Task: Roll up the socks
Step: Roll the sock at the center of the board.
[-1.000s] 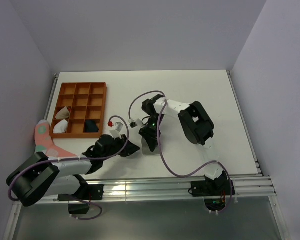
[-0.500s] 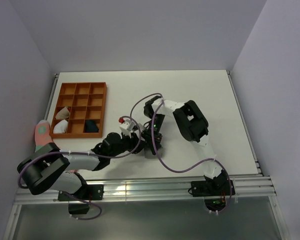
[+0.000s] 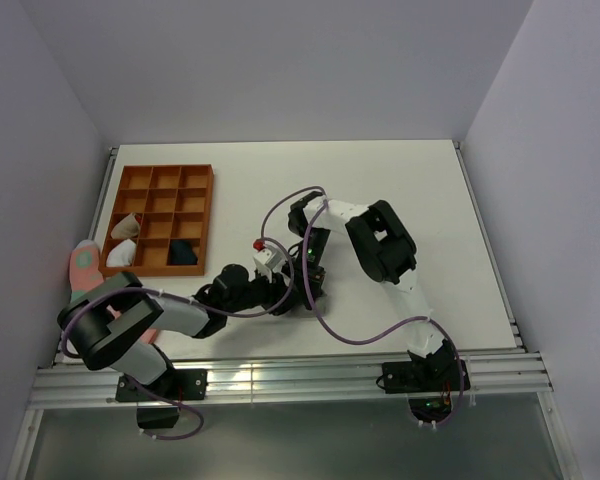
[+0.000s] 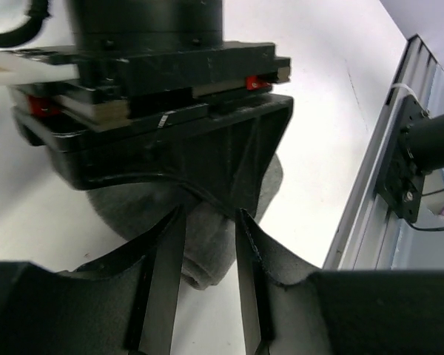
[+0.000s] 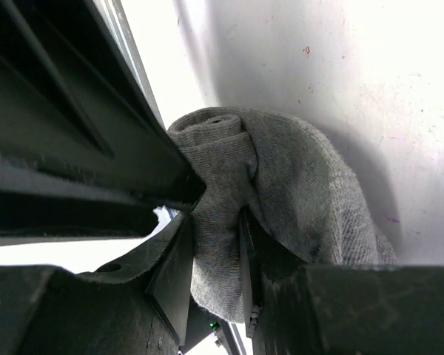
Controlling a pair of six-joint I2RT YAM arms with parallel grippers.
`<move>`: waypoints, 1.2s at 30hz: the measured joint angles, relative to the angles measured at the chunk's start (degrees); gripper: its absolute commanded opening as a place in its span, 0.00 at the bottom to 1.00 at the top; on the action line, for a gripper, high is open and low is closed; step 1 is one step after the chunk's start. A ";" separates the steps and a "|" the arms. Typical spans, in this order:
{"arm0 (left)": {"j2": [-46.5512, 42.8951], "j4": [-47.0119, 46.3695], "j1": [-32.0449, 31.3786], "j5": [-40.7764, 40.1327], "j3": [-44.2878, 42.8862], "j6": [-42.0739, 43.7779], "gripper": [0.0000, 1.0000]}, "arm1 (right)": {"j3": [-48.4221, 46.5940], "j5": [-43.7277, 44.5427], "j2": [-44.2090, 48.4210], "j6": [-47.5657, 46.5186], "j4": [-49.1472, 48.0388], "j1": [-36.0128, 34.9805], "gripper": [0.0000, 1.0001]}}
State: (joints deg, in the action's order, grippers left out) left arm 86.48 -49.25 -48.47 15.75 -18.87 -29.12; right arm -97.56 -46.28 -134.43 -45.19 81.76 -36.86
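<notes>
The grey sock point(image 5: 281, 185) lies as a loose roll near the middle of the surface point(image 5: 340, 74), where the two arms meet. The right tool point(image 5: 213, 244) pinches its coiled end. The left tool point(image 4: 209, 222) stands spread, straddling the roll's rounded end with no clear squeeze. The knit looks soft, light and springy, likely to uncoil if freed. It is best held across the thick middle, over the outer flap.
</notes>
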 measured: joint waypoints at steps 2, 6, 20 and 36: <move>0.81 -1.14 0.00 1.22 0.00 -0.02 0.39 | -0.28 0.07 -0.17 0.17 0.20 0.00 0.25; 3.17 -2.86 0.00 3.06 0.00 -0.07 0.39 | -0.81 0.07 -0.70 0.39 0.72 0.02 0.25; 6.16 -6.25 0.00 3.93 0.02 -0.22 0.37 | -0.81 0.09 -0.72 0.57 0.76 0.04 0.25; 6.49 -6.75 -0.74 2.86 0.33 -0.48 0.39 | 0.11 0.26 -0.33 3.41 -0.48 0.26 0.26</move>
State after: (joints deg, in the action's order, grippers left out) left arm 92.97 -56.01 -49.21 18.61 -18.55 -29.61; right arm -97.45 -46.02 -134.76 -41.78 81.28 -36.60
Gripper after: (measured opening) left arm 0.366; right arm 0.334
